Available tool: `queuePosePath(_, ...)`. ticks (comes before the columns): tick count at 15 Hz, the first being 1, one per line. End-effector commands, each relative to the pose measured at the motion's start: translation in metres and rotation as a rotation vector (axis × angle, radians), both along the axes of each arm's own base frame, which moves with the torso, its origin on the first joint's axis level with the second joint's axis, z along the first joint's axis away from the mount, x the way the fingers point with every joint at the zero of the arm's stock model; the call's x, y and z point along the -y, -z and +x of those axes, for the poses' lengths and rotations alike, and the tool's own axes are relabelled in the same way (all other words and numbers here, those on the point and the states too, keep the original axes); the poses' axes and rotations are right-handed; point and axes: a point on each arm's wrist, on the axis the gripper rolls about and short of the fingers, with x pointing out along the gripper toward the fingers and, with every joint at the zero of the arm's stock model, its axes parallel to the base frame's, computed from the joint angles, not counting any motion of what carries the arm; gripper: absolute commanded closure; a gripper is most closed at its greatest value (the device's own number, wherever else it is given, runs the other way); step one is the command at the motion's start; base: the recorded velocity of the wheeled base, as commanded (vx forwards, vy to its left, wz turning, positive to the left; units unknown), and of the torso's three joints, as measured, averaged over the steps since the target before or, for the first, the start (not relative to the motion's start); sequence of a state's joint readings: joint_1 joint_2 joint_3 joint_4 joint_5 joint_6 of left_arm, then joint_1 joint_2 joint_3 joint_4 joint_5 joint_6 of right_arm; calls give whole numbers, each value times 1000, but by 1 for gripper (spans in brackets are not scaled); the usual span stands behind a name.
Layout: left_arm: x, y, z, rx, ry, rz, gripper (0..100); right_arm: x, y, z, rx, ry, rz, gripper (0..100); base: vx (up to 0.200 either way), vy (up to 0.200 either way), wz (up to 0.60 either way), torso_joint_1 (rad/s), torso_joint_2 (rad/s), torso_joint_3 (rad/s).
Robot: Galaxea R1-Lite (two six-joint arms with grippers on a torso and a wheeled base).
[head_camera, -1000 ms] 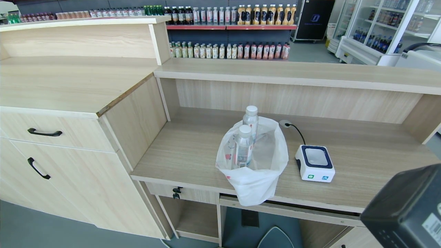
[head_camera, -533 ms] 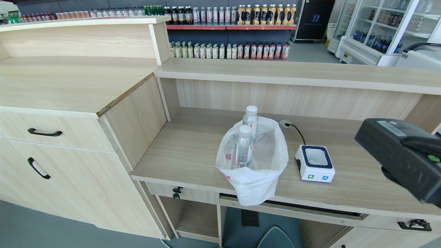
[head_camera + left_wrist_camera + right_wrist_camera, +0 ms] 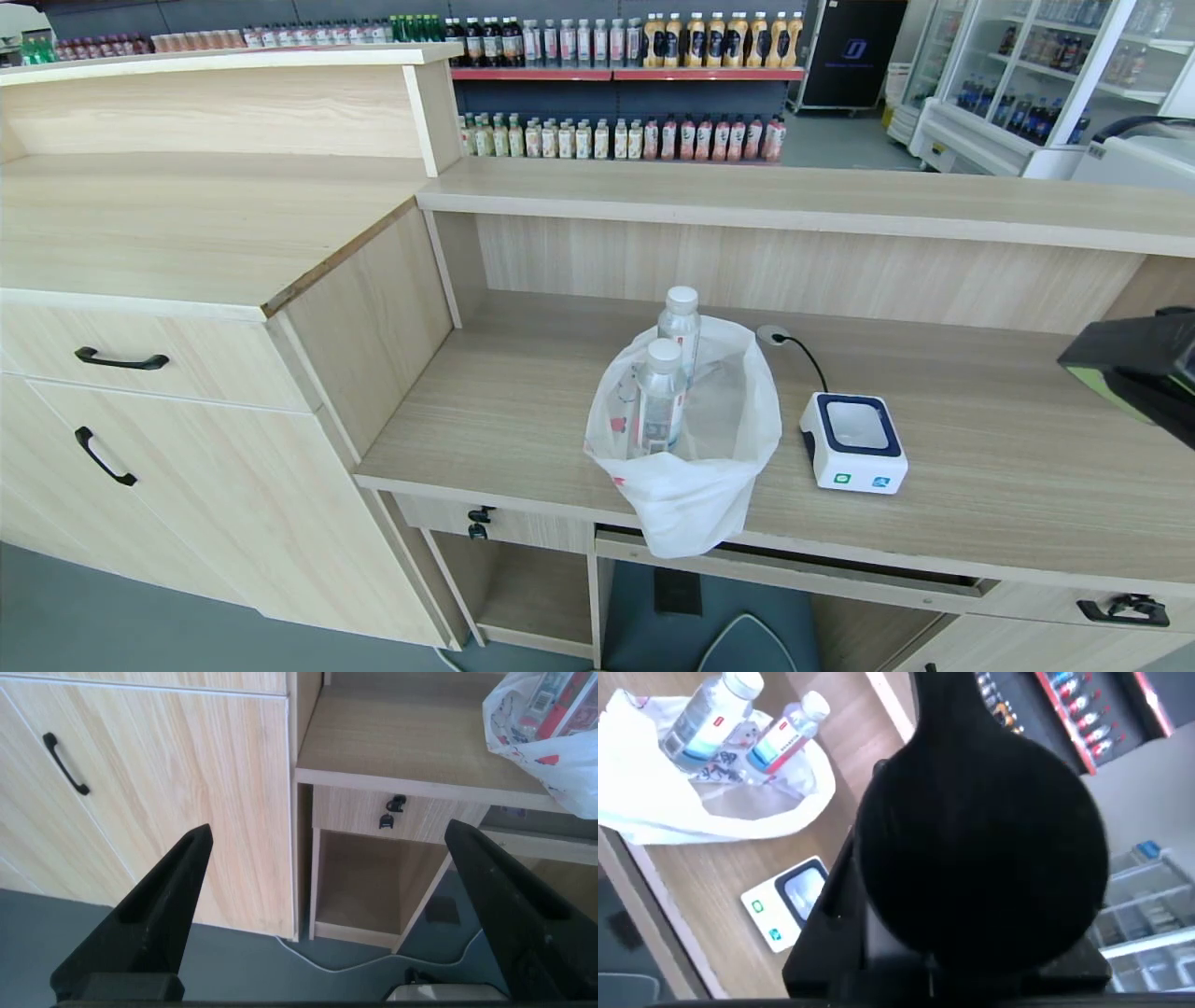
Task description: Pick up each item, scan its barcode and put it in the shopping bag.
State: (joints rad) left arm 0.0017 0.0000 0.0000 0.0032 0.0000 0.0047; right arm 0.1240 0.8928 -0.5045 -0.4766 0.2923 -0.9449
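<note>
No words or numbers could be read. The nearer bottle [image 3: 661, 401] and the farther bottle [image 3: 680, 322] in the shopping bag [image 3: 695, 504] had labels, but the print was too small. The scanner [image 3: 852, 441] had one green and one blue picture sign. A black box [image 3: 853, 51] far behind had a white mark.

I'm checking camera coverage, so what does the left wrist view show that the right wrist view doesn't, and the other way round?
Left wrist view, not the right: the open left tool, a cupboard door handle, the drawer lock and the open compartment under the counter.
Right wrist view, not the left: the scanner, the bottle caps and the drinks shelves.
Both: the shopping bag on the counter.
</note>
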Motion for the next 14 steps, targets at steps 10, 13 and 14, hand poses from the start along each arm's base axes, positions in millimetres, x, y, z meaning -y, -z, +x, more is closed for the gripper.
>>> queuePosePath(10, 0, 0, 0, 0, 0, 0, 0, 3, 23, 61, -502, 166, 564, 100, 0, 0, 360, 1, 1, 0)
queuePosePath(13, 0, 0, 0, 0, 0, 0, 0, 3, 34, 106, -749, 141, 932, 100, 0, 0, 0, 0, 0, 0)
queuePosePath(14, 0, 0, 0, 0, 0, 0, 0, 12, 36, 123, -770, 167, 1056, 100, 0, 0, 0, 0, 0, 0)
